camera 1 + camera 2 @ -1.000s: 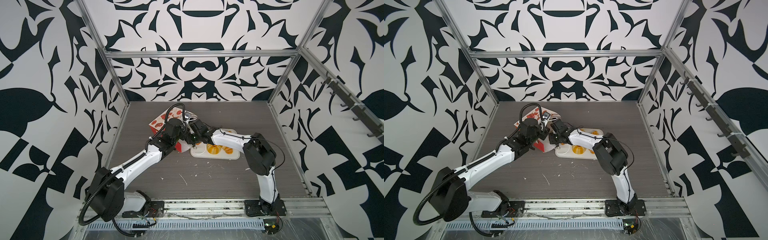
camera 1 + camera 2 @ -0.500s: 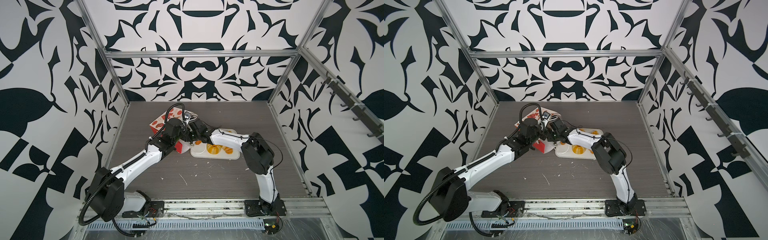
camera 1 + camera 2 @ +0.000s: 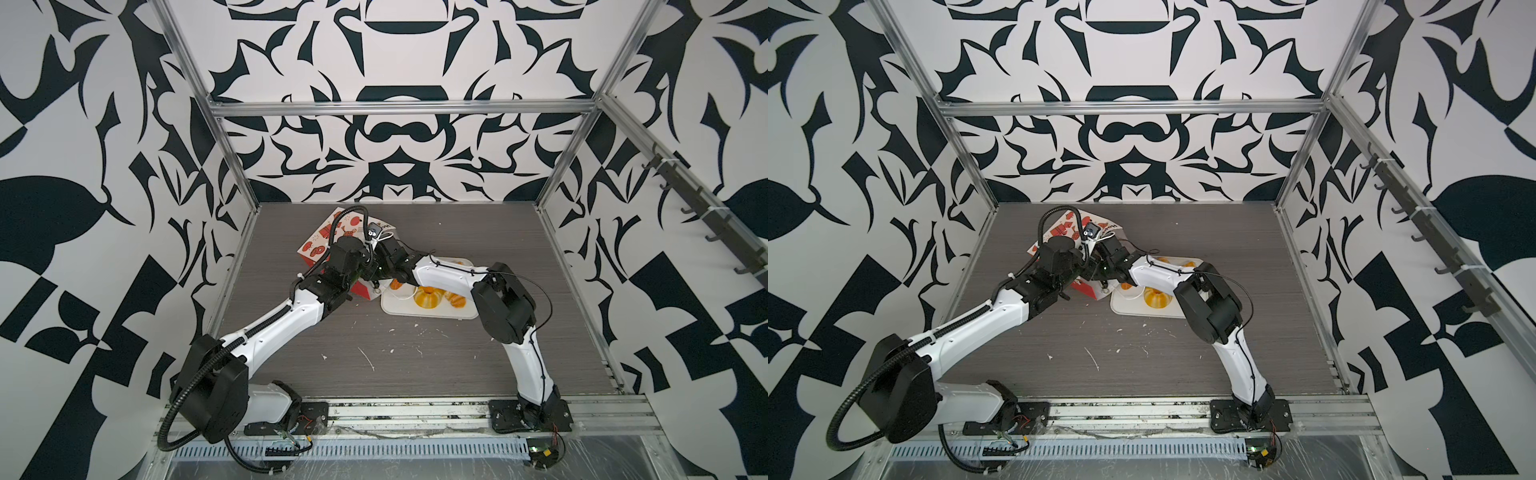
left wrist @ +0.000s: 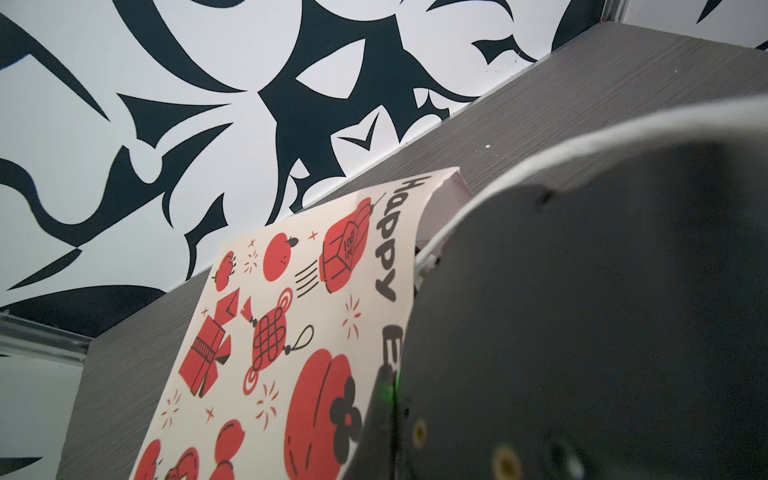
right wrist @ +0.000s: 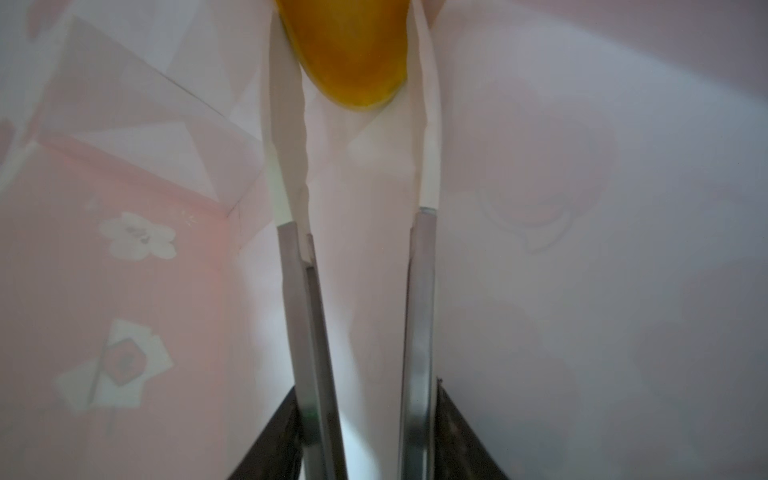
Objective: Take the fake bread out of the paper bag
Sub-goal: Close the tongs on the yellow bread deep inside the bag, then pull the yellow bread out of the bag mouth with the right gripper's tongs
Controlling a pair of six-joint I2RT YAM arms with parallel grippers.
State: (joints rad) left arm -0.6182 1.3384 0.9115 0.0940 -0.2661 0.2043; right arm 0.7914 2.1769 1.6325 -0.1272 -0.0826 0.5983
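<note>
Right pincer (image 5: 348, 25) is deep inside the paper bag (image 5: 124, 257). Jaws part-closed, both white fingers (image 5: 286, 137) touching the sides of one yellow-orange fake bread (image 5: 353, 62). It has hold of that piece, with pale lining all round, so the piece is not out yet. Left pincer is hidden under its own wrist at the bag, clamped fully shut; on what, cannot tell. In the left wrist view the bag (image 4: 270, 332) shows its cream face with red motifs sloping away. A white cord handle (image 4: 540, 149) lies over a dark blurred bulk (image 4: 582, 311) at the mouth end.

Versus a second ago: right forearm (image 3: 444, 276) has slid a little further toward the bag, its wrist now tighter against the left arm (image 3: 291, 316). Bag has shifted and turned slightly; left arm and tray look unmoved.

Containers: in both top views the bag lies tipped on the table (image 3: 415, 365), toward the far side and left of centre. One red side shows and both wrists crowd over it. Just beside it the flat white tray (image 3: 415, 312) holds more bread:
- a ring bun (image 3: 428, 296)
- a striped roll (image 3: 455, 300) next to it
- another orange piece (image 3: 397, 284) half under the forearm, at the end by the bag
- more orange (image 3: 1160, 260) peeking out beyond the forearm

White crumbs (image 3: 365, 357) are scattered on the bare table nearer the arm bases.
</note>
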